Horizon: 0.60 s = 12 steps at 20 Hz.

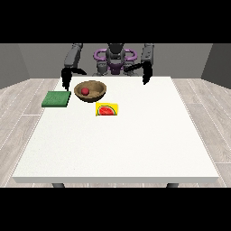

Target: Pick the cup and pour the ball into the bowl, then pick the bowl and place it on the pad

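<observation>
Fingers first, in the front view: the hand at the view's left (66, 76) hangs with its dark fingers pointing down at the far table edge, holding nothing, but they are so small that I cannot tell whether they are straight or curled. The same goes for the hand at the view's right (146, 78), which hangs above the far edge of the table, well apart from every object; its finger spread is also unreadable.

The white table (135, 144) fills the middle of the frame. In its upper left part sits the wooden bowl (90, 90), upright with its mouth facing up, and the red ball (85, 91) lies inside it, toward the left side of the hollow. The bowl is round, so no long axis shows.

Left of the bowl, near but apart from it, lies the green pad (57, 99), flat on the table, its longer side running left to right across the frame. It sits just below the hand at the view's left.

Just below and right of the bowl lies a yellow card with a watermelon slice (107, 109), flat, close to the bowl's rim but seemingly not touching. Nothing stands between the bowl and the pad. No cup shows anywhere on the table.
</observation>
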{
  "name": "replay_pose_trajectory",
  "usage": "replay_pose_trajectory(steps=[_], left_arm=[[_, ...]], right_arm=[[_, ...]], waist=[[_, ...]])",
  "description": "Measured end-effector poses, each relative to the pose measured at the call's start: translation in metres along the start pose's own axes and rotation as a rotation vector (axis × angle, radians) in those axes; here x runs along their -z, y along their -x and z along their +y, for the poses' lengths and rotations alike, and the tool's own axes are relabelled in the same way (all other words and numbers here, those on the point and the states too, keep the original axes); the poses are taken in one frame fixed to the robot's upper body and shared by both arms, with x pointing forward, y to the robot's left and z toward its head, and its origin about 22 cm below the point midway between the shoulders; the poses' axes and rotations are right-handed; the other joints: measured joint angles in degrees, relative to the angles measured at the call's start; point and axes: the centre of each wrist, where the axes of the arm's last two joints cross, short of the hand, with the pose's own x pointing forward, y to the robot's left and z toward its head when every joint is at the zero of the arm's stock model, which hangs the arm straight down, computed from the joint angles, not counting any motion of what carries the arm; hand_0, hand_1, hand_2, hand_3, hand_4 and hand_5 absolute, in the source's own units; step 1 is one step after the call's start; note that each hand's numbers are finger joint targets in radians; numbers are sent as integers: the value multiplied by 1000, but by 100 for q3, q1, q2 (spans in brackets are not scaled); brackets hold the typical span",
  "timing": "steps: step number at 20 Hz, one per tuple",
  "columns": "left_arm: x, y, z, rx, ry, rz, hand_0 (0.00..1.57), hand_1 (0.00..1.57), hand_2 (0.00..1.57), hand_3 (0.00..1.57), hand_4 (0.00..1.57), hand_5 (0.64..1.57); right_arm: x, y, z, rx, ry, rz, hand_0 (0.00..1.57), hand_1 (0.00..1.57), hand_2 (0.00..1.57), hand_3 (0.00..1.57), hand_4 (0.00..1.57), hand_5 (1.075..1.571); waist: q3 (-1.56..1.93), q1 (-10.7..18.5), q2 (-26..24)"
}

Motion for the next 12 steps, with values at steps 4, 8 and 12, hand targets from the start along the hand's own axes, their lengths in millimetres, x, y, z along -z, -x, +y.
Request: replay_pose_trajectory(steps=[4,8,12], left_arm=[[-6,10,20,-45,15,-23,0,0,0,0,0,1565],[-7,9,38,-62,33,-44,0,0,0,0,0,1565],[-7,3,52,-63,43,-47,0,0,0,0,0,1565]], right_arm=[[6,10,9,7,31,4,0,0,0,0,257,1567],[6,26,4,10,59,6,0,0,0,0,214,1565],[6,36,-3,4,74,29,0,0,0,0,160,1563]], waist=[[14,76,46],[21,155,99],[25,191,66]])
